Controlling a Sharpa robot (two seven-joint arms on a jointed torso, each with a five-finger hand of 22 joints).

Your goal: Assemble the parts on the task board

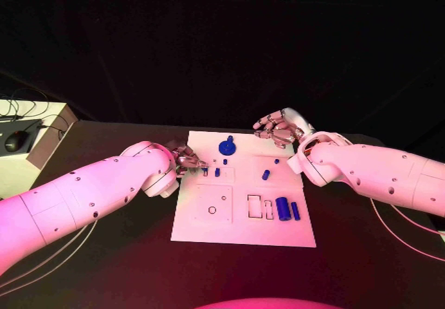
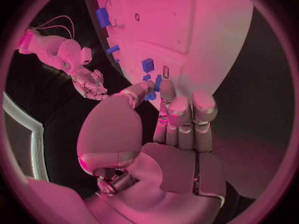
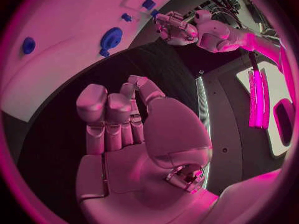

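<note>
The white task board (image 1: 243, 222) lies in the middle of the black table. On it stand a round blue part (image 1: 226, 147), small blue pegs (image 1: 217, 172) (image 1: 265, 174) and two blue cylinders (image 1: 287, 208). My left hand (image 1: 189, 158) is at the board's left edge near the far end. In the left wrist view its thumb and a fingertip (image 2: 166, 91) pinch a small blue part (image 2: 150, 96) just over the board (image 2: 206, 40). My right hand (image 1: 281, 127) hovers past the board's far right corner, fingers curled in with nothing in them (image 3: 118, 119).
A pale box (image 1: 44, 138) carrying a dark mouse (image 1: 16, 141) and cables stands at the table's left edge. Thin cables (image 1: 408, 225) hang under my right arm. Outlined empty slots (image 1: 212, 210) (image 1: 254, 205) mark the board's near half.
</note>
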